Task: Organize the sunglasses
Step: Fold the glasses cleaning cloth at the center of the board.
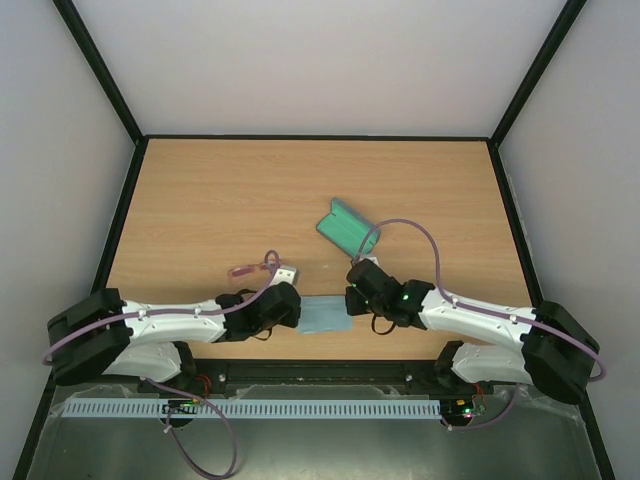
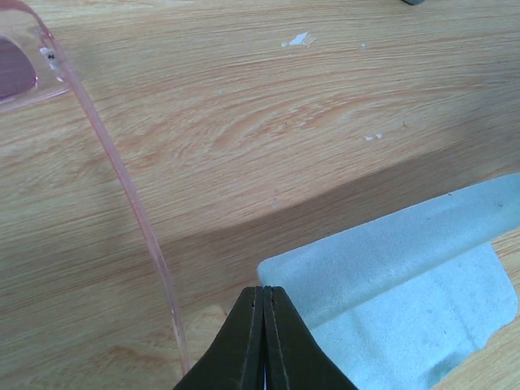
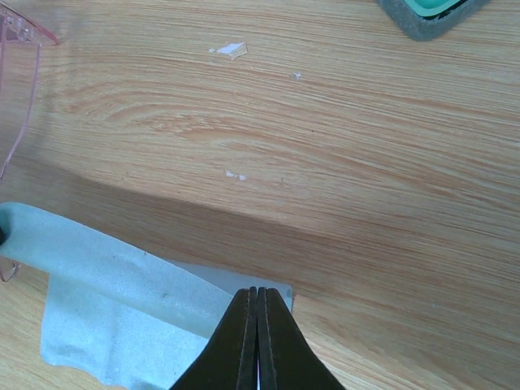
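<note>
The pink translucent sunglasses (image 1: 254, 268) lie on the wooden table, just beyond my left gripper. One slender arm of the sunglasses (image 2: 122, 175) runs down the left wrist view, and a corner shows in the right wrist view (image 3: 23, 49). The light blue cloth (image 1: 322, 315) lies between my two grippers. My left gripper (image 1: 296, 303) is shut on the cloth's left corner (image 2: 264, 291). My right gripper (image 1: 352, 297) is shut on its right corner (image 3: 257, 291). The cloth (image 2: 406, 268) is folded over, with a raised band (image 3: 122, 268) stretched between the two grippers.
The grey-blue case (image 1: 345, 225) lies open with its green inside up, beyond the right gripper; its corner shows in the right wrist view (image 3: 422, 20). Small white specks (image 3: 231, 50) lie on the wood. Black frame rails edge the table.
</note>
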Robot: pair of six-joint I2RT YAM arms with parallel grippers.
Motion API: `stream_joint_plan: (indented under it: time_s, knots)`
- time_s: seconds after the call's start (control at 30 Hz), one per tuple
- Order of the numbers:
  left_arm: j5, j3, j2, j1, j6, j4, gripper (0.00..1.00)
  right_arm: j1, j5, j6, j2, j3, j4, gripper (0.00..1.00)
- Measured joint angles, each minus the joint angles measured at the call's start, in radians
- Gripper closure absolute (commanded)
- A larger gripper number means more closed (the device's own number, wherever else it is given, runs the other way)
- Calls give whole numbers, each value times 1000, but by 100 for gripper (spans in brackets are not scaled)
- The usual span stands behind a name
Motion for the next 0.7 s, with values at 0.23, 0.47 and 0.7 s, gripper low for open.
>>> stream_joint_plan:
  time_s: [0.23, 0.47, 0.7]
  knots:
    - [-11, -10, -28, -22, -16, -2, 98, 16, 2, 7, -1, -2, -3, 99]
    - [-26, -10, -35, -55, -35, -5, 98, 23, 7, 12, -9, -2, -18, 99]
    - [-37, -11, -35, -90, -69, -5, 98, 27, 12, 23, -20, -16, -19, 99]
